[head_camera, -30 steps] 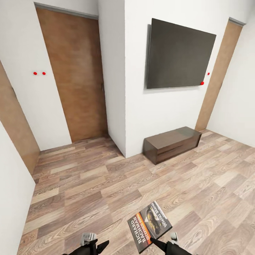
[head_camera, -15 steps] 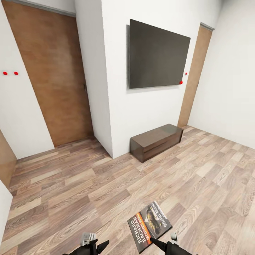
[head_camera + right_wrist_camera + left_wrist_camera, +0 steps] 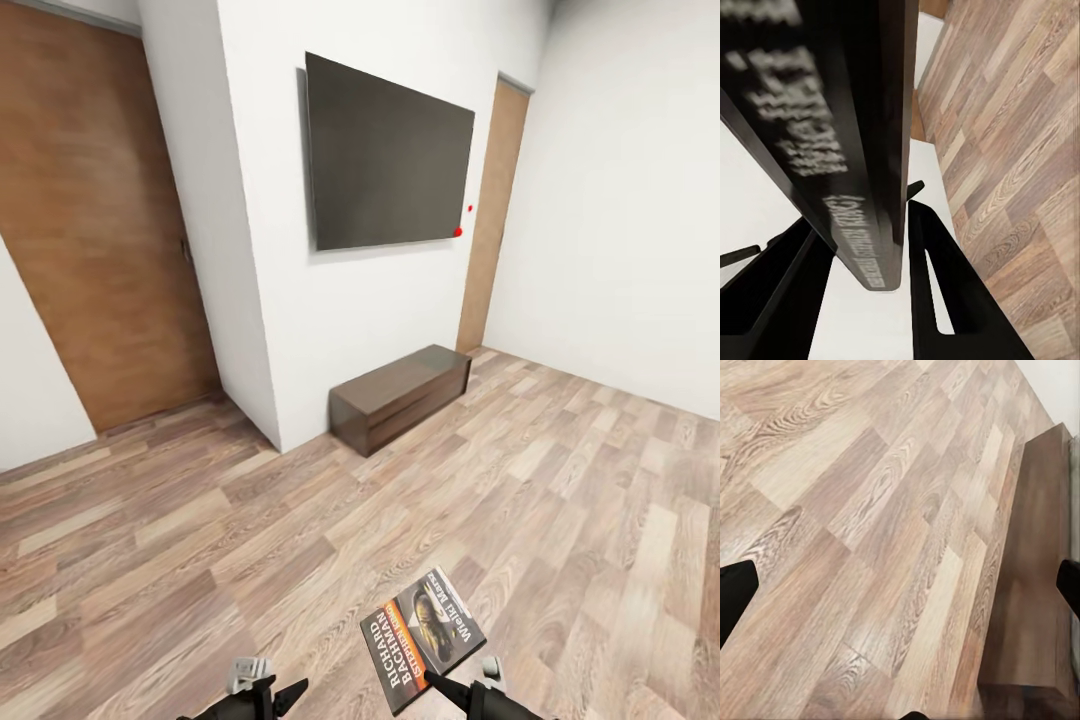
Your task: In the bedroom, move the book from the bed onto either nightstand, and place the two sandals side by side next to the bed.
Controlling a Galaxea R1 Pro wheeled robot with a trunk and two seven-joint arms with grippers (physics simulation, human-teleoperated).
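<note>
My right gripper (image 3: pixel 440 684) is shut on the lower edge of the book (image 3: pixel 424 634), a thin dark paperback with white "RICHARD BACHMAN" lettering and an orange band. It holds the book flat above the wood-plank floor (image 3: pixel 560 500), low in the head view. In the right wrist view the book's dark spine (image 3: pixel 862 135) runs between the two black fingers (image 3: pixel 945 285). My left gripper (image 3: pixel 276 692) hangs open over bare floor, its fingertips far apart (image 3: pixel 735 596). The bed, the nightstand and the sandals are out of view.
A long low dark-brown cabinet (image 3: pixel 400 395) stands against a white wall under a dark wall screen (image 3: pixel 390 155). A wide wooden door (image 3: pixel 90 260) is at the left and a narrow one (image 3: pixel 490 210) at the right. The same cabinet (image 3: pixel 1035 570) lies ahead of the left wrist.
The whole head view has swung to the right, so the doors, screen and cabinet have slid left in the picture. Both grippers and the book keep their places in it.
</note>
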